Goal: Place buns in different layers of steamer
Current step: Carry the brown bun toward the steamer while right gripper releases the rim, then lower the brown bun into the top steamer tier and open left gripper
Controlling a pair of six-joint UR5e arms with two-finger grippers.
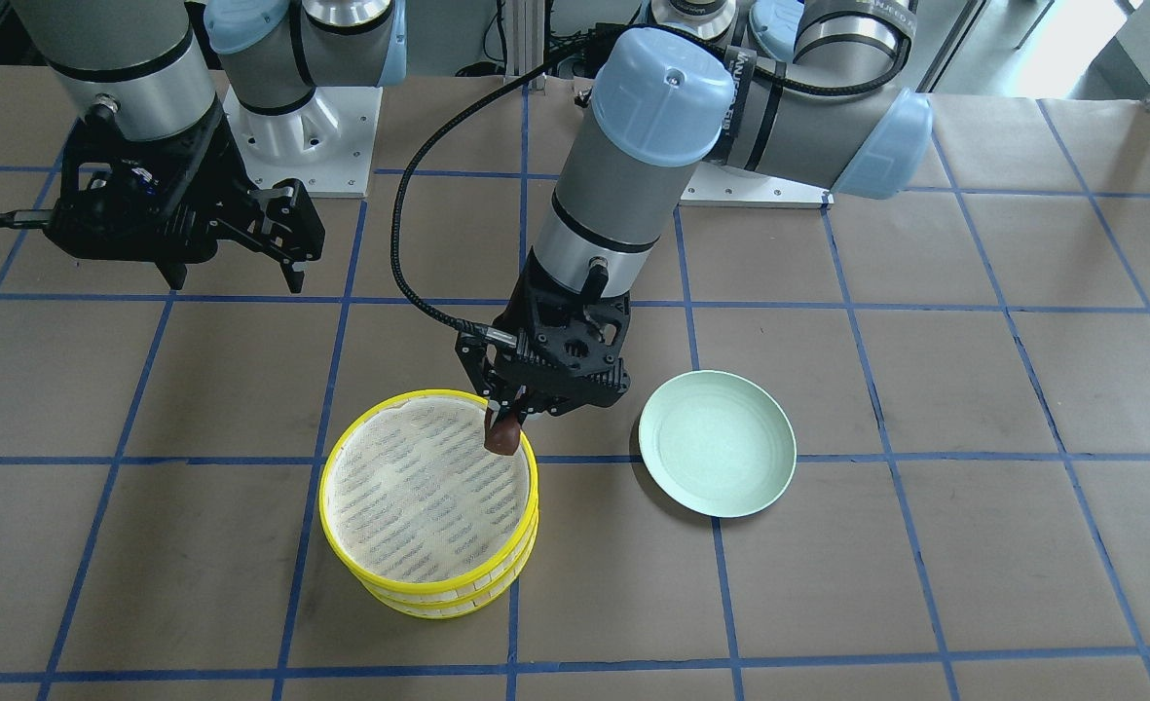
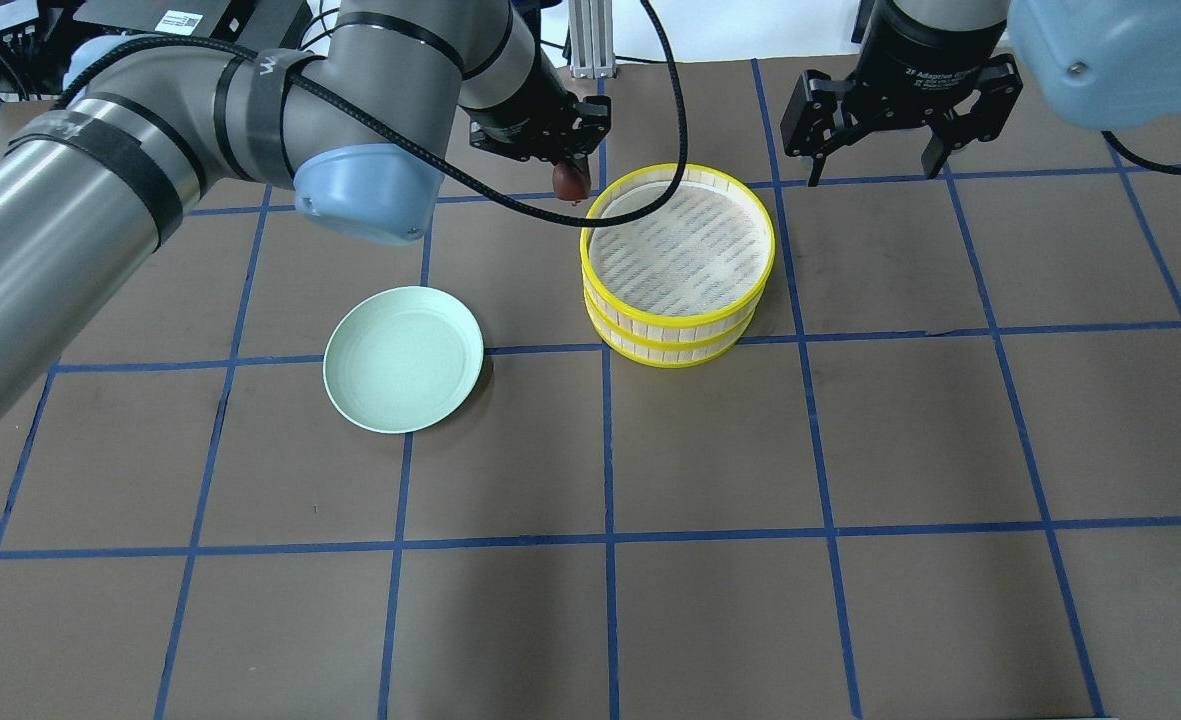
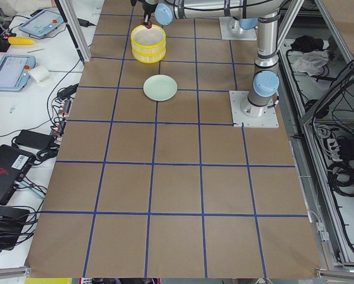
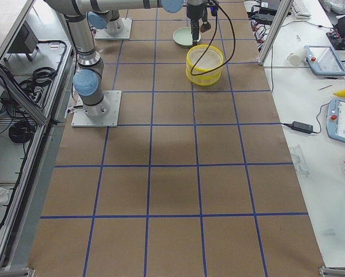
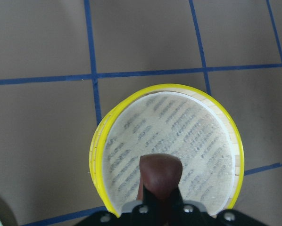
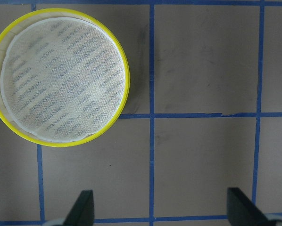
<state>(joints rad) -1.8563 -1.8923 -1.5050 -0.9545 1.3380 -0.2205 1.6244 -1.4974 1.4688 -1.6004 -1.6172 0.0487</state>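
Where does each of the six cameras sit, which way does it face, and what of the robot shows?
Front-facing: across the table, facing the robot; both arms, left gripper holding the dark bun at the steamer.
Overhead: behind the robot, looking forward-down; both arms, right gripper open.
Exterior left: table's left end, along it; left arm nearer.
Exterior right: right end; right arm nearer.
Left wrist: downward; gripper, bun, steamer.
Right wrist: downward; open fingertips.
Shared: steamer in all six.

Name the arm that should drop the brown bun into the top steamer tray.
Left. The left gripper is shut on the brown bun, held at the rim of the top tray. The right gripper is open and empty, off to the side.
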